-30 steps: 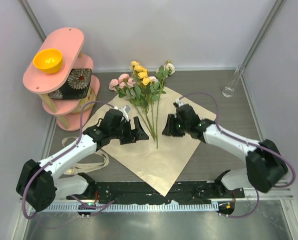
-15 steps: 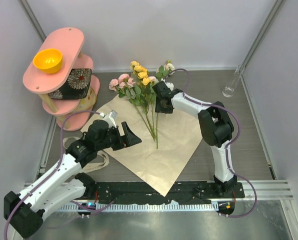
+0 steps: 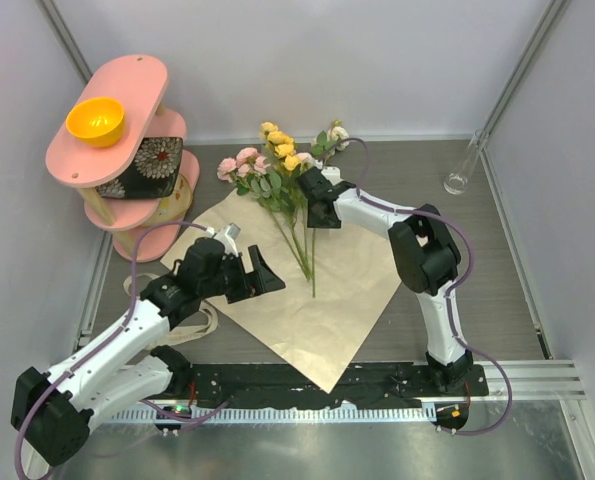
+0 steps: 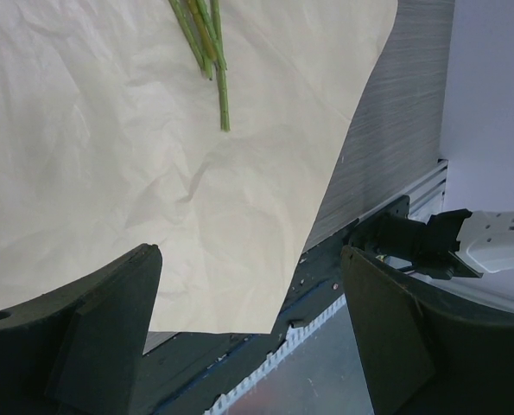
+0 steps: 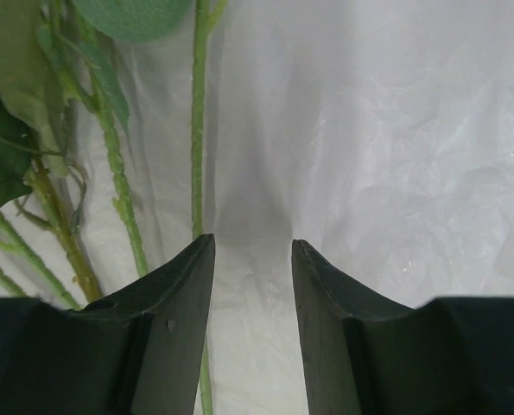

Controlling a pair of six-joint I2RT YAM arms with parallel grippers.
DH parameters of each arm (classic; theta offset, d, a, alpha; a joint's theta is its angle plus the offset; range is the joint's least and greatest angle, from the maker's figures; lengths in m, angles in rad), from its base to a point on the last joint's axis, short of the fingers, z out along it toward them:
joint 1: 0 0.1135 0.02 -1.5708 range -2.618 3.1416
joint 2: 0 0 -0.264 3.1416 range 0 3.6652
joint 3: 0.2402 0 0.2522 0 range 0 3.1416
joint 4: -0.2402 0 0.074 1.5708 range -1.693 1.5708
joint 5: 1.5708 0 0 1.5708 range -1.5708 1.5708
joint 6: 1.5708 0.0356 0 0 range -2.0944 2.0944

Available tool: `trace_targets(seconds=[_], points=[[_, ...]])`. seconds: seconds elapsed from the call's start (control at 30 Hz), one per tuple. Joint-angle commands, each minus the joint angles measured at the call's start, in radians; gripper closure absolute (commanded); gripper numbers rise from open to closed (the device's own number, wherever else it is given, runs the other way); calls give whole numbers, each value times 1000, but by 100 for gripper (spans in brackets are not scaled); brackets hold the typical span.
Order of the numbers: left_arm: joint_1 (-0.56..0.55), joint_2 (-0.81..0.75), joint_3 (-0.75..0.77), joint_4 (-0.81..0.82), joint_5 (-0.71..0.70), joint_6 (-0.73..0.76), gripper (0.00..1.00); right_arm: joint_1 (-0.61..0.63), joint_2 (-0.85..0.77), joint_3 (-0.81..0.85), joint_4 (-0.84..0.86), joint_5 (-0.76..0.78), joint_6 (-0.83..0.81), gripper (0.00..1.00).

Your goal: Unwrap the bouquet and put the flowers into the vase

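The flowers (image 3: 282,172) are lying flat on the opened kraft paper (image 3: 327,320). Their long axis is running far to near, with blooms pointing at the back wall and cut stem ends pointing toward the arm bases. Blooms are showing pink at left, yellow at centre and cream-white at right, fanning out above green leaves. The stems are converging into a thin bundle.

The right gripper (image 3: 317,208) is hovering at the stems just below the leaves. Its jaws are standing partly apart with only paper between them, and one stem is lying just outside a finger.

The left gripper (image 3: 260,272) is hanging over the paper's left part, jaws spread wide, holding nothing.

The vase (image 3: 460,172) is sitting by the right wall, well apart from the flowers.
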Motion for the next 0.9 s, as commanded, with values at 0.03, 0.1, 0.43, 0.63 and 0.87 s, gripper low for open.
trace_targets(seconds=[0.03,0.1,0.43,0.63,0.87], points=[[1,19,30,46,29,11,11,7,-78,-15,84,-53,19,53],[1,25,34,44,33,10,11,9,-58,0,78,-63,24,54],[1,5,39,24,27,7,11,15,-25,-26,110,-54,18,69],[1,16,43,27,29,7,11,15,-21,-25,119,-43,-5,74],[1,4,33,30,33,4,11,15,-4,-26,124,-65,-1,74]])
